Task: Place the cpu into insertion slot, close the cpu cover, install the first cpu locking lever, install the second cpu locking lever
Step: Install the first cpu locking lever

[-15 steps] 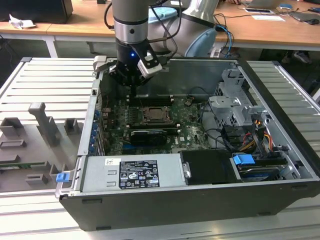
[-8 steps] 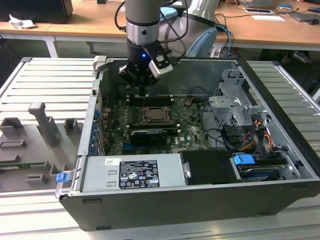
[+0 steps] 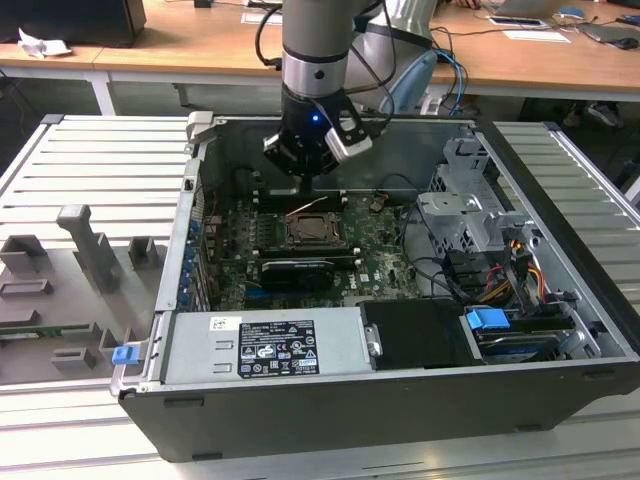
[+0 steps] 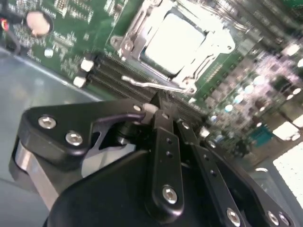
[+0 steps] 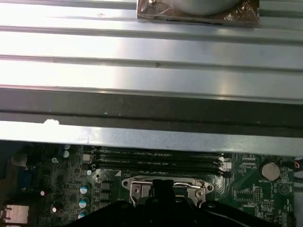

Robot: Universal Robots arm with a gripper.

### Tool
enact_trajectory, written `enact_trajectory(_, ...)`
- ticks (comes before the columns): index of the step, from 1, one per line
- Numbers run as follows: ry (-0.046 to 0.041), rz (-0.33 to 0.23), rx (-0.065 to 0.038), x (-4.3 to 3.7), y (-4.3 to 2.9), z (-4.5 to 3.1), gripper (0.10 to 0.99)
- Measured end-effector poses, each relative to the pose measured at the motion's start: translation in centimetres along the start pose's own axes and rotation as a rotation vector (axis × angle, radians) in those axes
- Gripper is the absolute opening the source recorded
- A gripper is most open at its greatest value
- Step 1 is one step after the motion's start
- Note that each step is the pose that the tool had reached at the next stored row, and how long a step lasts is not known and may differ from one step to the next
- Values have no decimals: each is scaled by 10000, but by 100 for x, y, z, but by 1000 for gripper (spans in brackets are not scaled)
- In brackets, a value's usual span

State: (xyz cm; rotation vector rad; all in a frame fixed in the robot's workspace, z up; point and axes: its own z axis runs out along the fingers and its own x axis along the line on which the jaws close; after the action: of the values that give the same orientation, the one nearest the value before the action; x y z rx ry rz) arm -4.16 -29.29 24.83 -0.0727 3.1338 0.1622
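Ribbed metal worktop point(image 3: 60, 160) carried an open computer case point(image 3: 400, 400), with wooden desks behind. Inside, the gripper point(image 3: 305, 175) hung just above the motherboard point(image 3: 375, 255), near the insertion slot point(image 3: 310, 232). In the second wrist view the cpu point(image 4: 175, 40) lay seated in the socket, the cpu cover point(image 4: 135, 35) framing it, one thin lever point(image 4: 151, 85) beside it. The jaws looked drawn close together, holding nothing.
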Motion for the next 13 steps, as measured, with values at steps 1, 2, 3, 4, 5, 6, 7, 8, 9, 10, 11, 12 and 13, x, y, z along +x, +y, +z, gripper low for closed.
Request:
enact_trajectory(1, -5, -1, -121, 0, -2, 1, 106)
enact_trajectory(2, -11, -1, -172, 0, -5, 9, 106)
enact_trajectory(3, -10, -1, -172, 0, -6, 17, 106)
enact_trajectory(4, -7, -12, -170, -3, -8, 30, 106)
enact_trajectory(5, -5, -23, -169, -8, -10, 46, 106)
enact_trajectory(6, -6, -23, -169, -18, -12, 67, 106)
enact_trajectory(7, -5, -22, -169, -30, -14, 81, 106)
enact_trajectory(8, -6, -22, -169, -52, -18, 107, 106)
enact_trajectory(9, -5, -20, -168, -63, -19, 120, 106)
enact_trajectory(10, -9, 4, -169, -71, -20, 133, 106)
enact_trajectory(11, -14, 55, -171, -77, -21, 151, 106)
enact_trajectory(12, -16, 60, -182, -82, -23, 176, 106)
enact_trajectory(13, -15, 35, -183, -88, -24, 194, 106)
